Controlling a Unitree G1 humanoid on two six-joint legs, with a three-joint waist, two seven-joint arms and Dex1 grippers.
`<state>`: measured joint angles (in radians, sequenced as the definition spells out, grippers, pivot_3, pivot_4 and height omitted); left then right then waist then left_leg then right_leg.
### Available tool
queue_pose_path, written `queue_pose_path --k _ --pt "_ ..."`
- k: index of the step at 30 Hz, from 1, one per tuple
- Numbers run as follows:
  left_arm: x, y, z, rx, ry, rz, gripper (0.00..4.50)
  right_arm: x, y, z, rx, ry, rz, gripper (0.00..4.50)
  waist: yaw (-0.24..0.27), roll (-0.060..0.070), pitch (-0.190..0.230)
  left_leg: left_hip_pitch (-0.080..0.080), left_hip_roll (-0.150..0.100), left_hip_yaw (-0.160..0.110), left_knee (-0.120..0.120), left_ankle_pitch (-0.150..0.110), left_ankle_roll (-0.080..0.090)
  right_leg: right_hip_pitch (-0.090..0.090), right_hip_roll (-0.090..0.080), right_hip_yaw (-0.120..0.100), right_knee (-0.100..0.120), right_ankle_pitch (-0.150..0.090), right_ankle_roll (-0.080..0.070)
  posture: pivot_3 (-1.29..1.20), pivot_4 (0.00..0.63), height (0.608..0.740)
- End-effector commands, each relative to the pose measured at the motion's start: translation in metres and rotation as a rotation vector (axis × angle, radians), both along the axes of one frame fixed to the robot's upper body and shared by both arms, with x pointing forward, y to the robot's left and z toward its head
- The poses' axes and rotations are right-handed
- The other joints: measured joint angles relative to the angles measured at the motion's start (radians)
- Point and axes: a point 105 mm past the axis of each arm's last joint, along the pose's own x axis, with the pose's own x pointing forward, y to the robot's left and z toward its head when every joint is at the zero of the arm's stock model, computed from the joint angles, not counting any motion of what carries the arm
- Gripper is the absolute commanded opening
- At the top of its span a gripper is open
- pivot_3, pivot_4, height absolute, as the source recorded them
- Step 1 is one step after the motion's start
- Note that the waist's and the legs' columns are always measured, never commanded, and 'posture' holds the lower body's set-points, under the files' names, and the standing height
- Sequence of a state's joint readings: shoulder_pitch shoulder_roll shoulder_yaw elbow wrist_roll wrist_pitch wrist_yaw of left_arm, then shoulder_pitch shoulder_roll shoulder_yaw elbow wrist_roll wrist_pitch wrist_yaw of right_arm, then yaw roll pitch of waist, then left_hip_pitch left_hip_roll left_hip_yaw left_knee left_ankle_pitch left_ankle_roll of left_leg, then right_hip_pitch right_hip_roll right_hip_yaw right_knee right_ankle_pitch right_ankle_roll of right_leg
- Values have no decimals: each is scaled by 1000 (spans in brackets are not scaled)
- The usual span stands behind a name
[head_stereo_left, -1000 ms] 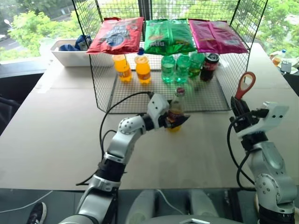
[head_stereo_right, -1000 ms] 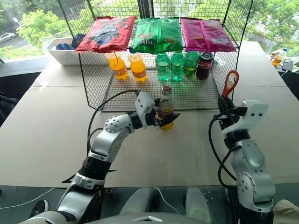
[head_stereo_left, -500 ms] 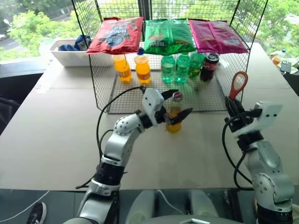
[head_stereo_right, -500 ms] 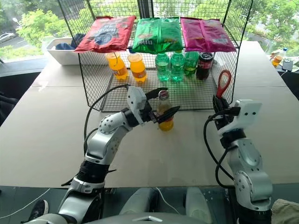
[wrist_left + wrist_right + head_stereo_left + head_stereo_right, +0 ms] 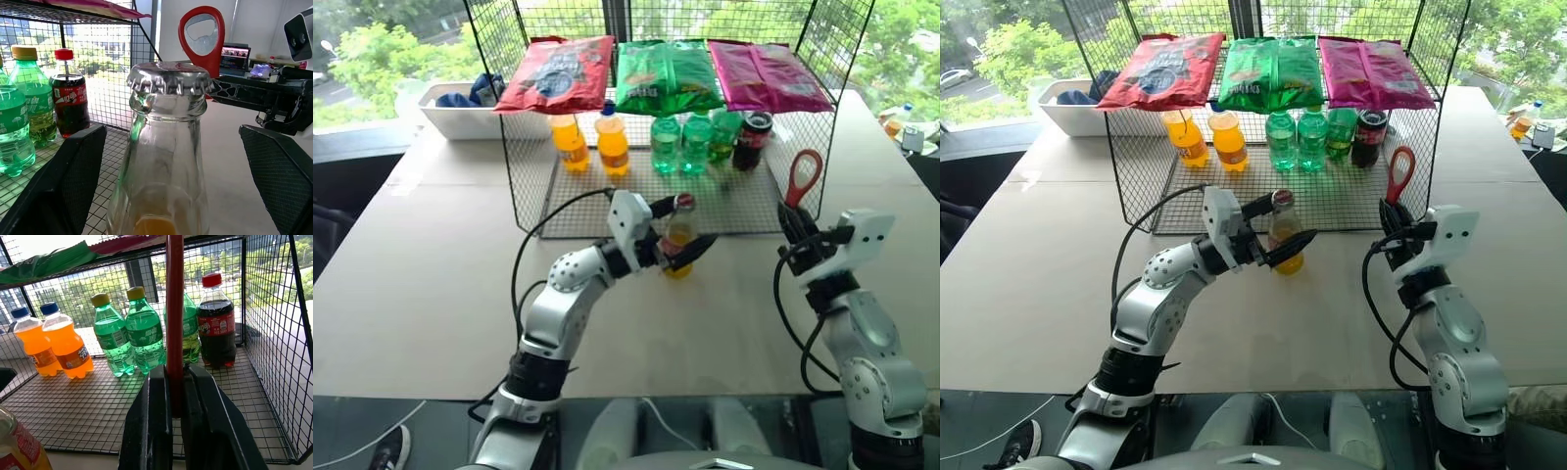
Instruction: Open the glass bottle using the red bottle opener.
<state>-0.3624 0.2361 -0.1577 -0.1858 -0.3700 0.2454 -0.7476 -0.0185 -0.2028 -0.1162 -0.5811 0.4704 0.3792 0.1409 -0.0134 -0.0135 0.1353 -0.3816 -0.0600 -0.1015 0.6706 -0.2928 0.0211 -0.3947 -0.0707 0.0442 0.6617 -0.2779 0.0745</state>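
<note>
Glass bottle [image 5: 679, 238] upright on the surface [image 5: 431, 284], my left pincer [image 5: 686, 224] now spread apart around it after releasing, right pincer [image 5: 795, 226] clamped on red bottle opener [image 5: 802, 179], nearer.

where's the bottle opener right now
The opener stands upright in the shut right gripper, on the right of the head views, beside the wire rack's right end and apart from the glass bottle.
</note>
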Motion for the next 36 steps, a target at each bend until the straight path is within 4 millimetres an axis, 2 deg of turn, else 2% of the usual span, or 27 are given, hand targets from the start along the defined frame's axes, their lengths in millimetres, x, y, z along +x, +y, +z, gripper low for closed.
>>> queue_pose_path --k 1,2,8,10,22,24,27,31,36 --pt "-2 -1 6 -5 -40 -5 4476 -2 2 13 -15 -52 10 0 0 0 0 0 0 0 0 0 0 0 0 0 0 0 0 0 150 740" --pt "-3 -1 7 -10 -43 -11 4476 -3 2 13 -15 -52 11 0 0 0 0 0 0 0 0 0 0 0 0 0 0 0 0 0 150 740" --pt "-3 -2 5 -11 -43 -13 1997 -3 3 14 -31 -52 18 0 0 0 0 0 0 0 0 0 0 0 0 0 0 0 0 0 150 740" --pt "-4 -2 3 -7 -42 -15 1719 -4 4 14 -42 -52 22 0 2 0 0 0 0 0 0 0 0 0 0 0 0 0 0 0 150 740" --pt "-3 -2 -10 11 -25 -6 1633 -2 17 15 -157 -62 87 0 1 0 0 0 0 0 0 0 0 1 0 0 0 0 0 0 150 740" --pt "-4 -3 -12 15 -24 -7 1633 -2 18 12 -256 -59 89 0 2 0 0 1 0 0 0 0 0 1 0 0 -1 0 0 0 150 740" --pt "-3 -3 -13 15 -21 -6 1633 -1 19 4 -494 -85 79 0 2 0 0 0 0 0 0 0 0 1 0 0 -1 0 0 0 150 740" --pt "-4 -6 -15 16 -11 -14 1633 -4 29 -1 -796 -206 113 0 2 0 0 1 0 0 0 0 0 1 0 0 -1 0 0 0 150 740" --pt "-3 -8 -16 18 0 -19 1633 0 37 4 -1014 -374 77 0 3 -1 -1 1 0 0 0 0 0 2 0 0 -1 0 0 0 150 740"
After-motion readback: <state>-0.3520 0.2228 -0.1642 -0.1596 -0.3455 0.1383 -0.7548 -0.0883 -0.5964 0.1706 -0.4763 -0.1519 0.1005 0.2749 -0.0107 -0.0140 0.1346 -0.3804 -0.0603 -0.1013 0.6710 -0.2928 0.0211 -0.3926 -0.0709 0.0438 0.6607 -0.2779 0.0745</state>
